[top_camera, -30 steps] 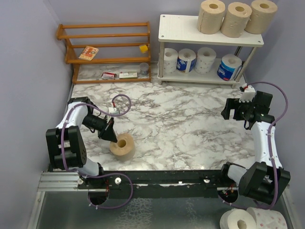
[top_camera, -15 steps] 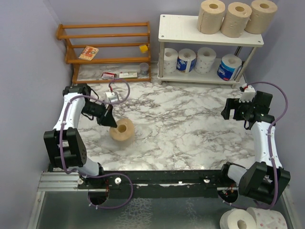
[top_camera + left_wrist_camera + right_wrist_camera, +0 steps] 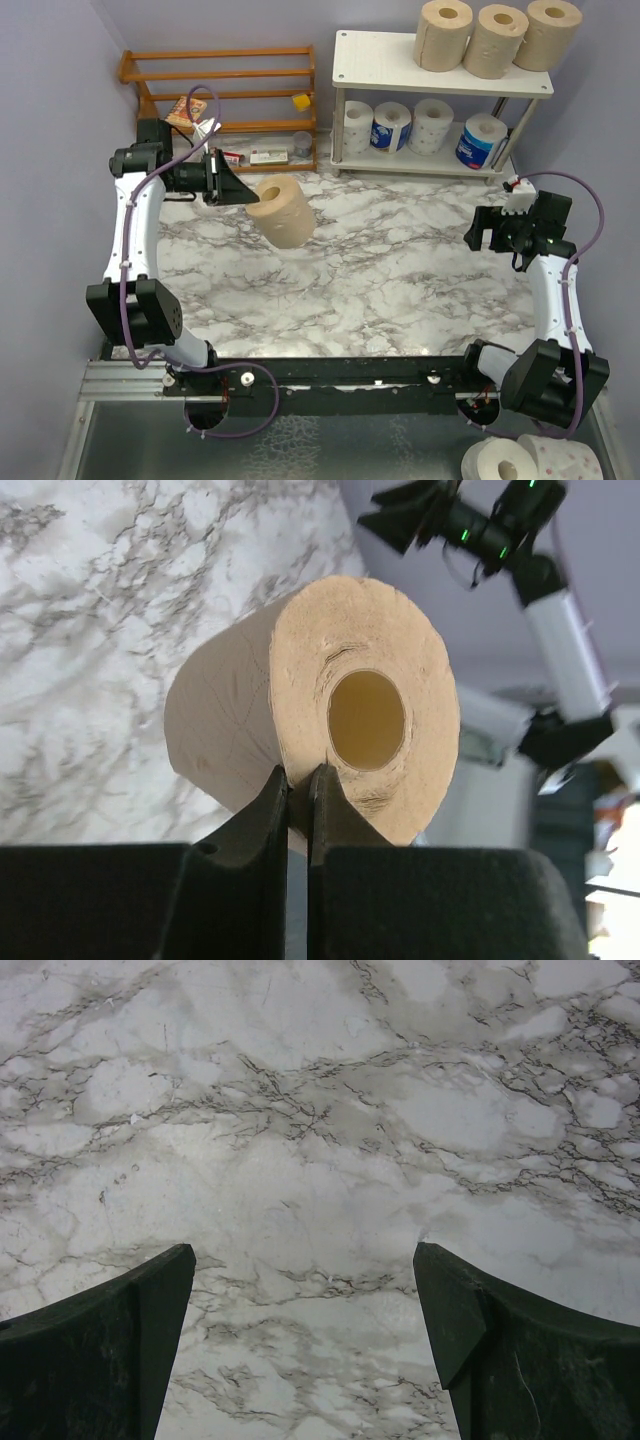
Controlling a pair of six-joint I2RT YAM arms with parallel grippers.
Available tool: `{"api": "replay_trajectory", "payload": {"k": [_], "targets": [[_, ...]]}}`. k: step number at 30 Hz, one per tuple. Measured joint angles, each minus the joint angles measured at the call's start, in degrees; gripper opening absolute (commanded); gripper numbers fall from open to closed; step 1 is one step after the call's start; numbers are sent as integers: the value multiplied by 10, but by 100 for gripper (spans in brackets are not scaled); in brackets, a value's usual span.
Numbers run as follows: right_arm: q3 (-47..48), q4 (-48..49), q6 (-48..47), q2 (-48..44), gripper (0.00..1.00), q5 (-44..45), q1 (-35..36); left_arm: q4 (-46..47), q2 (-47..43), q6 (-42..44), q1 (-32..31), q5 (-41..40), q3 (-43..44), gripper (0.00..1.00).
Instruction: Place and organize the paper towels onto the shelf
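Tan roll (image 3: 282, 211) rim in left fingers (image 3: 264, 818), above marble table (image 3: 400, 262).

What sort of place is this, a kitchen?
Likely a robot test bench, not a home: two arms fixed at a marble-patterned table, plain walls close around, a small shelf of paper towels.

tan roll (image 3: 230, 720): matt, rough paper. table (image 3: 400, 280): smooth marble-pattern top. shelf (image 3: 380, 60): smooth white boards, silver metal tube legs. rack (image 3: 230, 75) left of shelf: orange-brown wood.

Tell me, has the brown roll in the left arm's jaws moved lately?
Yes. The brown roll has been carried up the view, much closer to the wooden rack.
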Motion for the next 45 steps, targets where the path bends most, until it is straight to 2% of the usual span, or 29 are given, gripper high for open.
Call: {"api": "replay_trajectory", "payload": {"k": [4,6,9,13,18,24,31,37,45], "targets": [[0,0,0,0,91,0,0,149,-50,-256,0,-8,-89,0],[0,0,0,1,91,1,0,238,-76,-375,-4,-46,-117,0],[0,0,0,2,91,2,0,316,-90,-489,-16,-112,-88,0],[0,0,0,7,91,5,0,355,-73,-571,-31,-205,5,0],[0,0,0,8,91,6,0,342,-33,-590,-76,-367,122,0],[0,0,0,15,91,7,0,297,76,-590,-155,-527,315,0],[0,0,1,30,91,9,0,292,154,-564,-259,-699,395,0],[0,0,2,32,91,12,0,317,214,-548,-292,-750,460,0],[0,0,2,50,91,13,0,400,235,-509,-335,-814,465,0]]}}
